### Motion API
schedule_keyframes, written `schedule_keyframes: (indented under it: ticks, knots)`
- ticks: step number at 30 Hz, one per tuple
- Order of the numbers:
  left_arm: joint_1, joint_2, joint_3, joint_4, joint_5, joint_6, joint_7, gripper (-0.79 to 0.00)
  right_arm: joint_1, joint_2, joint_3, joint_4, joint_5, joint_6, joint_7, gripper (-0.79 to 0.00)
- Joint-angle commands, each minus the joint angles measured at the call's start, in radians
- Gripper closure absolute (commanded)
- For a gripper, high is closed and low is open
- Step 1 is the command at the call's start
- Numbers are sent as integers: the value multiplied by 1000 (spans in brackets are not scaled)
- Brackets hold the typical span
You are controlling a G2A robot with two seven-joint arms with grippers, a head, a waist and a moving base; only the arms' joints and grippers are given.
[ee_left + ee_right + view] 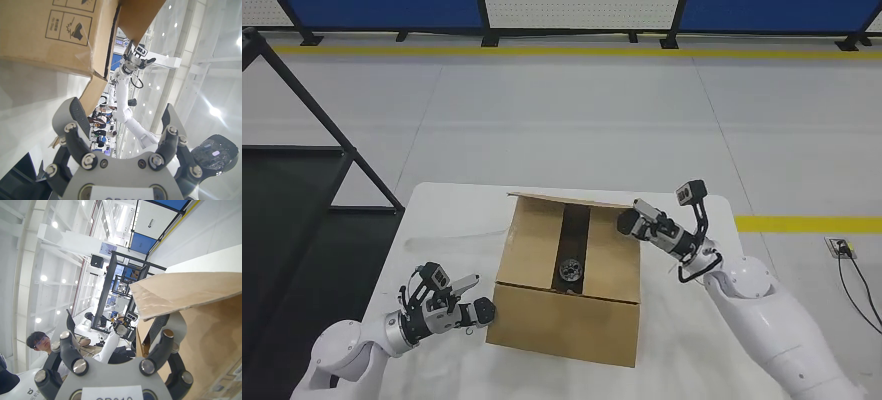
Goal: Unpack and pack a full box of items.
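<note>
While the box (pixel 562 290) sits mid-bench (pixel 447 215) with flaps nearly shut, the right tool (pixel 626 222) is held open and empty at the right flap's (pixel 614 262) far edge — the left tool (pixel 480 306), likewise open and empty, is found beside the near-left corner.

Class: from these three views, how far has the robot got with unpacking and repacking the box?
Done: nothing certain; the box on the table has its top flaps parted, a round item showing in the gap. In hand: nothing held; the left gripper sits by a near corner, the right gripper at a far flap's edge, both with jaws open. Left: spreading the flaps, taking items out, repacking.
</note>
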Motion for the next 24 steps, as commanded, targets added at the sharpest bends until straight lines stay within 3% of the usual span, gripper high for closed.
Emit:
schedule_keyframes:
  ticks: [1, 8, 14, 24]
  knots:
    - [0, 0, 0, 0, 0, 0, 0, -785, 25, -12, -11, 23, -4, 3, -14, -785]
    - [0, 0, 0, 0, 0, 0, 0, -785, 114, -61, -65, 109, -112, -13, -154, -785]
    - [0, 0, 0, 0, 0, 0, 0, -785, 183, -106, -103, 219, -100, -42, -145, -785]
    - [0, 0, 0, 0, 0, 0, 0, -785, 190, -110, -106, 233, -107, -46, -147, -785]
